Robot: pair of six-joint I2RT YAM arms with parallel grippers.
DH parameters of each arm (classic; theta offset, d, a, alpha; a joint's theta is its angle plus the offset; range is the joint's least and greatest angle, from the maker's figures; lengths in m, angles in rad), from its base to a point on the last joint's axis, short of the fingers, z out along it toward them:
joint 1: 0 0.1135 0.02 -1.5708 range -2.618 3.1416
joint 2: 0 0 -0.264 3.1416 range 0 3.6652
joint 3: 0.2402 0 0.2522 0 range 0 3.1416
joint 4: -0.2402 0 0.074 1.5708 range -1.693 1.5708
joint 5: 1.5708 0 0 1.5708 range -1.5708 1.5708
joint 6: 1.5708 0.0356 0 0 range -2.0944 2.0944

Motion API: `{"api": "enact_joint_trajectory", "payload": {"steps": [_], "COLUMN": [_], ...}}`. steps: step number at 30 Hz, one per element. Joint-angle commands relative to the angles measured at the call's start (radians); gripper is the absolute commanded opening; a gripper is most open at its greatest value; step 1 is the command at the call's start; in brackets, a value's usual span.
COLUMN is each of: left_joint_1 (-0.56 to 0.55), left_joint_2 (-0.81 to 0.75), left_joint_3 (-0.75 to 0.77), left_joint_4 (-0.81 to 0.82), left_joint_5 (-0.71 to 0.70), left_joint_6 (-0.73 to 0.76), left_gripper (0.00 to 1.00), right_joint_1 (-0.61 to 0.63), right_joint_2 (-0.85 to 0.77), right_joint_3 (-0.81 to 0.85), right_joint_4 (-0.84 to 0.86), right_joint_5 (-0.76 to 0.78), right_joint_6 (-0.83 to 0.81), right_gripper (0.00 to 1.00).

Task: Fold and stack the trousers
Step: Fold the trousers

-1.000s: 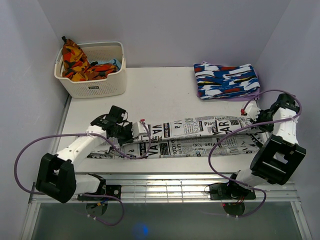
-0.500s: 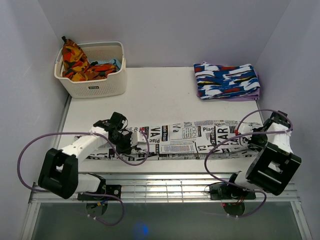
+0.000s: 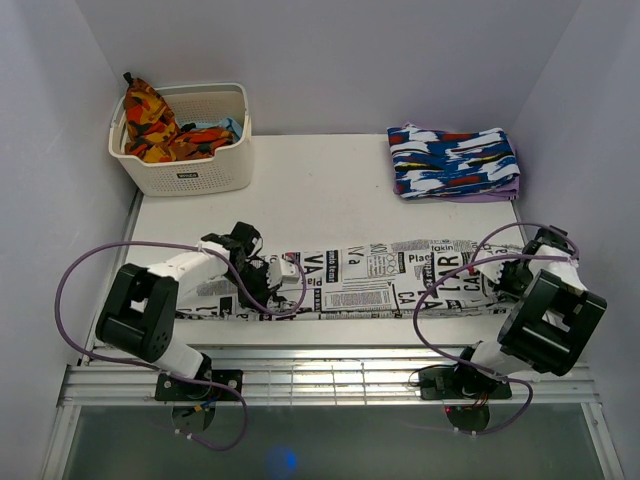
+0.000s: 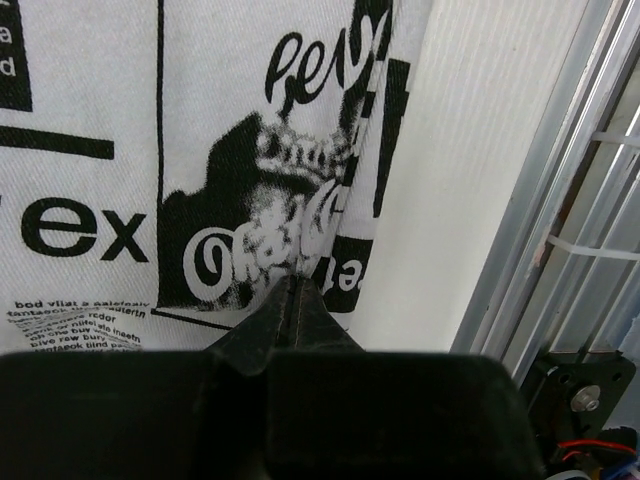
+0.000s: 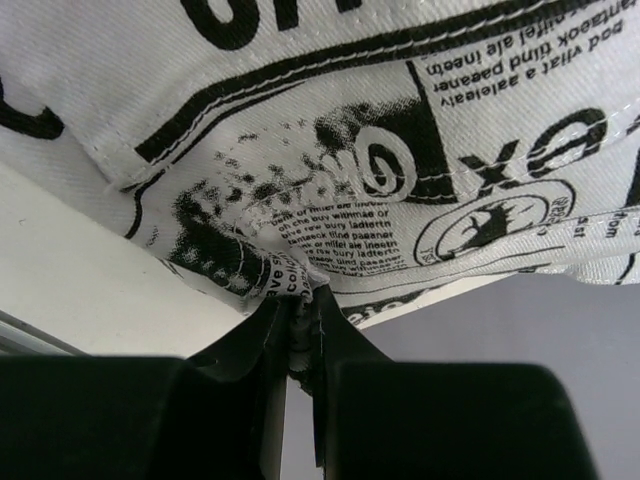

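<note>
White trousers [image 3: 390,275] printed with black newspaper text and headlines lie stretched in a long, narrow band across the near part of a white tabletop [image 3: 330,190], running from left to right just behind its front edge. The left arm [image 3: 185,272] reaches in low over the left end of the band. In its wrist view the left fingers [image 4: 262,325] are pressed together, pinching a raised fold of the printed cloth close to the trousers' edge, with bare tabletop and a metal rail [image 4: 545,200] beside it. The right arm [image 3: 555,300] bends over the right end, and the right fingers [image 5: 262,332] nip a small bunched fold of the same cloth between their tips. At the far left corner stands a white basket [image 3: 185,170] holding an orange, red and yellow cloth [image 3: 148,118]. At the far right lies a folded blue, white and red garment [image 3: 455,162], well apart from the trousers.
</note>
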Motion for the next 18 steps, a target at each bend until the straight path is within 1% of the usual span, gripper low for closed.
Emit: {"api": "enact_joint_trajectory", "payload": {"steps": [1,3,4,5,7,9,12,14,18], "left_joint_1": [0.011,0.015,0.023,0.029,0.049,0.060,0.084,0.094,0.097], "left_joint_2": [0.083,0.083,0.078,0.074,0.057,0.057,0.066,0.066,0.060], "left_joint_3": [-0.035,-0.015,-0.008,0.000,0.009,0.006,-0.003,-0.017,-0.027], "left_joint_4": [0.096,0.092,0.080,0.074,0.063,0.058,0.055,0.061,0.064], "left_joint_5": [-0.122,-0.120,-0.119,-0.114,-0.106,-0.110,-0.113,-0.110,-0.110], "left_joint_6": [0.000,-0.006,-0.006,-0.001,0.006,0.017,0.022,0.023,0.025], "left_gripper": [0.00,0.00,0.00,0.00,0.00,0.00,0.00,0.00,0.00], "right_joint_1": [-0.011,-0.011,-0.013,-0.018,-0.038,-0.056,-0.080,-0.099,-0.102], "right_joint_2": [0.033,0.033,0.030,0.025,0.007,-0.020,-0.079,-0.102,-0.102], "right_joint_3": [0.041,0.105,0.175,0.209,0.284,0.297,0.219,0.127,-0.017], "right_joint_4": [0.100,0.024,-0.003,-0.024,-0.098,-0.141,-0.140,-0.091,0.041], "right_joint_5": [0.088,0.065,0.052,0.051,0.001,0.004,0.031,0.047,0.110], "right_joint_6": [0.018,0.037,0.042,0.042,0.013,-0.020,-0.126,-0.177,-0.200], "right_gripper": [0.08,0.08,0.08,0.08,0.08,0.08,0.08,0.08,0.08]}}
